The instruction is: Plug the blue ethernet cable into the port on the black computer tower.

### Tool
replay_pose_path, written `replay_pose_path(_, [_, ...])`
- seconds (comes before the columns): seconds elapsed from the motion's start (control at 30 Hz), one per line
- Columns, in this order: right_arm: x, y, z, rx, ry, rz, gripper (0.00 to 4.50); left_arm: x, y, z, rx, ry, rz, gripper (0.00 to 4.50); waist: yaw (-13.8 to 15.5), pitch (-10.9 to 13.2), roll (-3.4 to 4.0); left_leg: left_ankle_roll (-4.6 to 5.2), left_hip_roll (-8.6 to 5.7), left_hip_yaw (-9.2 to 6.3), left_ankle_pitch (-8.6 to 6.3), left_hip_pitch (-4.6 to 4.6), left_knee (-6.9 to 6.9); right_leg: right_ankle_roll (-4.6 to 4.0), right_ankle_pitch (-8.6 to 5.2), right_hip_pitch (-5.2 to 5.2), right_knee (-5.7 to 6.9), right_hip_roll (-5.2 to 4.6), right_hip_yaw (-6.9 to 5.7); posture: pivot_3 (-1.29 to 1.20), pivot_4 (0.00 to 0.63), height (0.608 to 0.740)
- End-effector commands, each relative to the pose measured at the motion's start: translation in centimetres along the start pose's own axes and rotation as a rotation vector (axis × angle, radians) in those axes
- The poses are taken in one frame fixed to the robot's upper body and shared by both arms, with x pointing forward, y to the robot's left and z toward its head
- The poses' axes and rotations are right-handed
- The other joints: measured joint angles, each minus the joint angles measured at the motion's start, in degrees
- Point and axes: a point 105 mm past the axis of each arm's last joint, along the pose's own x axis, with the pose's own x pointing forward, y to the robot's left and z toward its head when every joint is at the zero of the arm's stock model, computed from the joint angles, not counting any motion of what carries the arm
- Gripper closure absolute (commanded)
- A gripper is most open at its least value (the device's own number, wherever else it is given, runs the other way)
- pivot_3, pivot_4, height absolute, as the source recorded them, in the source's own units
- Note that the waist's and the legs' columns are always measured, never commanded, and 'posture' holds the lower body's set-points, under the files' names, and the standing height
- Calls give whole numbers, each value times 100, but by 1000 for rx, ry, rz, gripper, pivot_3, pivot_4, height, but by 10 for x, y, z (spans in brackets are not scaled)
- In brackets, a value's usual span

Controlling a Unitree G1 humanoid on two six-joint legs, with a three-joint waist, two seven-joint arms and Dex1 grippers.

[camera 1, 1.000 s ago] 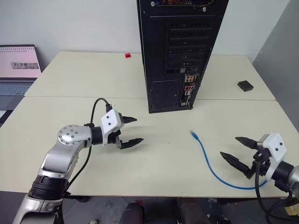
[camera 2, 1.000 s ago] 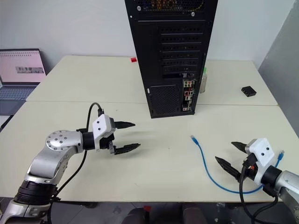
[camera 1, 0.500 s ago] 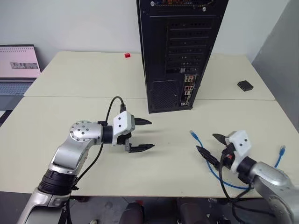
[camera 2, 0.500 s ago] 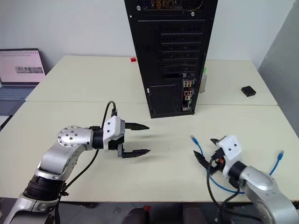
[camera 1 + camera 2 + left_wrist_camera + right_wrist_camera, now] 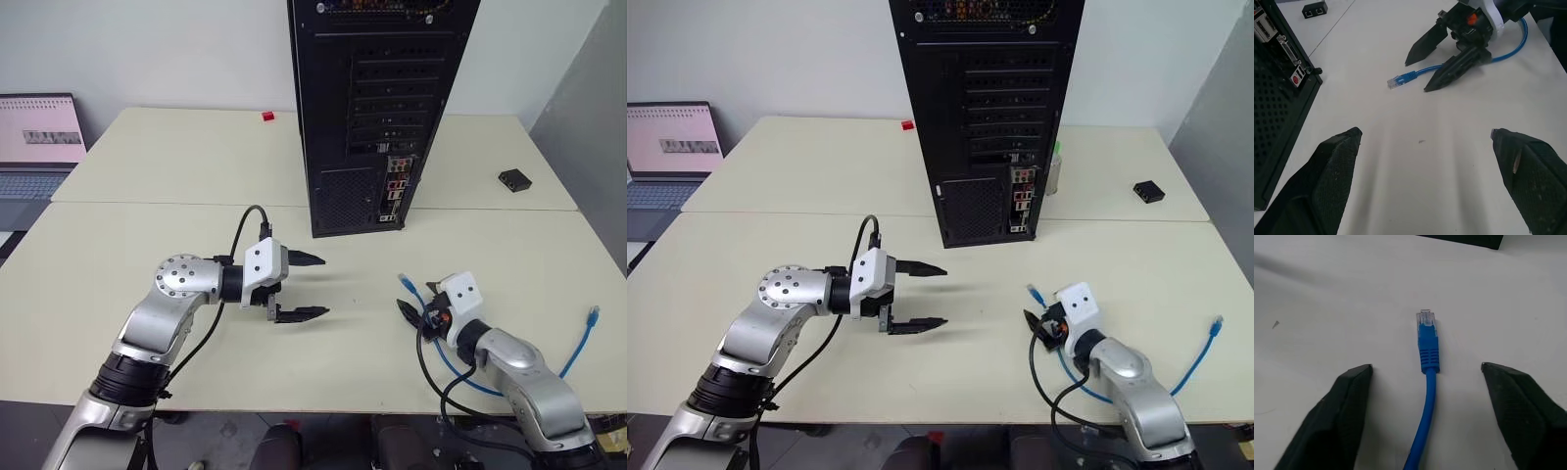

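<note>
The blue ethernet cable (image 5: pixel 473 383) lies on the pale table (image 5: pixel 176 176), its clear plug (image 5: pixel 1425 318) pointing toward the black computer tower (image 5: pixel 377 108). My right gripper (image 5: pixel 1426 366) is open and low over the table. Its fingers (image 5: pixel 1449 73) stand either side of the cable just behind the plug, without touching it. The cable's other end (image 5: pixel 591 313) rests far right. My left gripper (image 5: pixel 324 286) hovers open and empty in front of the tower. The strip of connectors (image 5: pixel 395 188) sits low on the tower's back; I cannot pick out the port there.
A laptop (image 5: pixel 39 147) stands at the far left. A small flat black box (image 5: pixel 513 179) lies at the back right, and a small red item (image 5: pixel 267 117) at the back. A pale bottle (image 5: pixel 1054 166) stands behind the tower. The table's front edge runs close under both arms.
My right gripper has swung in from the table's front right corner to straddle the cable behind its plug, its fingers narrower than before. The left gripper has shifted slightly right.
</note>
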Motion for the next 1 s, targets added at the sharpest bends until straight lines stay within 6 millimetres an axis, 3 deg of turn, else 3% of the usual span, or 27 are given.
replay_pose_path(0.03, [3, 0, 2, -6, -7, -4, 1688, 3, 0, 6, 37, -17, -17, 0, -1, 0, 0, 0, 0, 0, 0, 0, 0, 0, 0, 0, 0, 0, 0, 0, 150, 740])
replay_pose_path(0.23, [3, 1, 3, -4, -5, 7, 3068, 5, 1, 4, 35, -18, -30, 0, -1, 0, 0, 0, 0, 0, 0, 0, 0, 0, 0, 0, 0, 0, -1, 0, 150, 740])
replay_pose_path(0.43, [-4, 23, 28, -110, -71, 171, 4407, 12, -9, -3, 30, -3, -130, 0, -1, 0, 0, 0, -2, 0, 0, 0, 0, 0, 0, 0, 0, 0, 0, 0, 150, 740])
replay_pose_path(0.7, [-19, 70, 54, -287, -79, 495, 4412, 25, -7, -1, 84, -11, -221, 0, -1, 0, 0, 1, -1, -4, 0, -2, 2, 0, 0, 0, 0, 1, -6, 0, 150, 740])
replay_pose_path(1.0, [-20, 85, 59, -354, -59, 591, 4423, 34, -9, 0, 107, -14, -262, 0, -1, 0, -1, 1, -3, -8, 0, -3, 4, -1, 0, 1, 0, 1, -9, 0, 150, 740])
